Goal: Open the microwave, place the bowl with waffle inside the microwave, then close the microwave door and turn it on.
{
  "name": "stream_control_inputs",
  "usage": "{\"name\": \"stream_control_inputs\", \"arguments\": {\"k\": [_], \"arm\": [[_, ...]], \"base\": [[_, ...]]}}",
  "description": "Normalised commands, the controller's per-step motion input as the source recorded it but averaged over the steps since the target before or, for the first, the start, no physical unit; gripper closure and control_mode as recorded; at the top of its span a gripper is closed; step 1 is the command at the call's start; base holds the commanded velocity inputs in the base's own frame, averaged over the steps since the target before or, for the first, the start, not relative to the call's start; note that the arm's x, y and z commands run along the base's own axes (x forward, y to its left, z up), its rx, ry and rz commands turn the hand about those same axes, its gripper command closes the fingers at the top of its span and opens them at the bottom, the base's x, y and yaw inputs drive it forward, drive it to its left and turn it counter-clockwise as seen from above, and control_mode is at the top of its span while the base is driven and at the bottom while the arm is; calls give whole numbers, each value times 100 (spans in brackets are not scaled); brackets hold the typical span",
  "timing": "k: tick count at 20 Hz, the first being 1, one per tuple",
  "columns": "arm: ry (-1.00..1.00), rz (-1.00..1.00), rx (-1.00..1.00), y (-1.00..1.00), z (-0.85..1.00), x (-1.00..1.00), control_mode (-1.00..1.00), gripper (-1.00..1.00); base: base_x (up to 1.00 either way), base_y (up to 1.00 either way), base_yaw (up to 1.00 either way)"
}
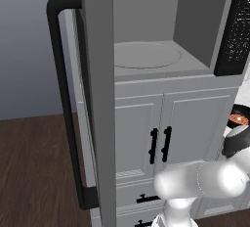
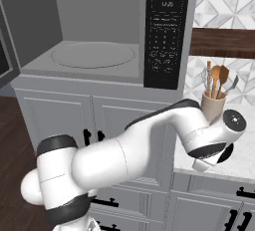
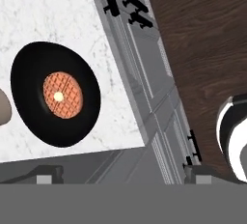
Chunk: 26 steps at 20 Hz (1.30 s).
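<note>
Bowl with waffle [image 3: 55,95]: sits on the white marble worktop [image 3: 58,15], near its front edge, right of the microwave.
Microwave [image 2: 94,56]: nothing on its round plate.
Microwave door [image 1: 95,99]: swung wide open.
Pincer [image 3: 123,174]: tips wide apart, holding nothing, above the worktop edge beside the bowl.
Jar of wooden spoons [image 2: 214,100]: behind the arm.

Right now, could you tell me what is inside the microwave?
The microwave stands open and holds only its round turntable on the grey floor. The cavity's left end is in view from the right base camera.
</note>
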Motion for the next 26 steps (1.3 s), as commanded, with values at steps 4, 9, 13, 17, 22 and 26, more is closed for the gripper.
{"name": "stream_control_inputs", "arguments": {"k": [4, 9, 13, 17, 22, 26], "arm": [[-2, 6, 3, -24, -39, 11, -100, -100], [-1, 12, 1, -4, -17, 17, -100, -100], [-1, 15, 0, 0, -16, 29, -100, -100], [0, 9, 0, 0, -16, 36, -100, -100], [0, 0, 0, -1, -8, 29, -100, -100], [0, 0, 0, -9, -24, 23, -100, -100]], "base": [[0, 0, 0], [0, 0, 0], [0, 0, 0], [0, 0, 0], [0, 0, 0], [0, 0, 0]]}}
